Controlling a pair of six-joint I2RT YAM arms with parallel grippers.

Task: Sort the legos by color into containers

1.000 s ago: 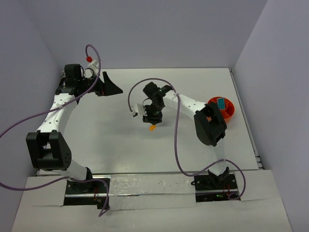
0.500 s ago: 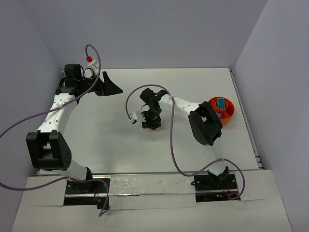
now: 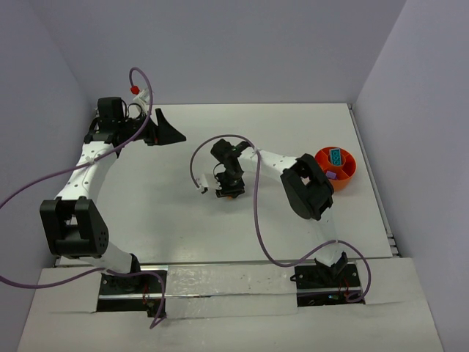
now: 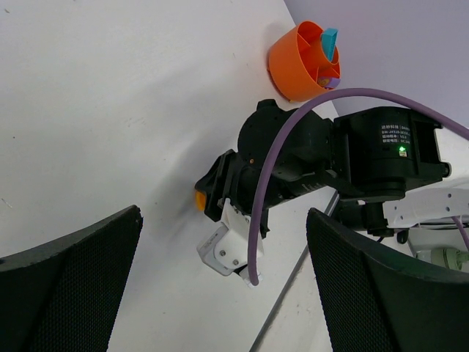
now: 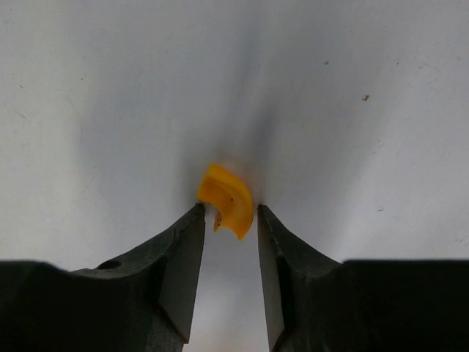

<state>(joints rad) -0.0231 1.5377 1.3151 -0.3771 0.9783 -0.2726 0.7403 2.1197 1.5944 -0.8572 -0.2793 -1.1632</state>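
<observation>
From above, the curved orange lego (image 3: pixel 232 195) was nearly all hidden under the right pincer (image 3: pixel 229 191), showing only as a speck of orange close to the middle of the worktop (image 3: pixel 161 213). The right wrist view showed it plainly: the right pincer (image 5: pixel 229 211) had its jaws drawn in narrow, one fingertip against each side of the lego (image 5: pixel 227 199), whose upper half poked out past the tips. Whether the lego sat on the worktop or just off it could not be made out. The left wrist view caught only a sliver of the same piece (image 4: pixel 199 199) beside the black body of the right arm. The orange bowl (image 3: pixel 346 178) stood at the right edge of the worktop, about halfway along it, its near-left side covered by the right arm's elbow. From the left wrist it showed mostly as an outer wall (image 4: pixel 289 62). Its dividers were hard to follow in either view. One teal lego (image 3: pixel 335 156) lay in it, standing proud of the rim (image 4: pixel 329 42), and one small purple piece (image 3: pixel 331 174) lay in another compartment. The left pincer (image 3: pixel 167 126) hung near the far left corner, jaws spread wide and empty, its fingers (image 4: pixel 73 282) cut off by the bottom of the frame. That made one bowl, three legos and two pincers.
</observation>
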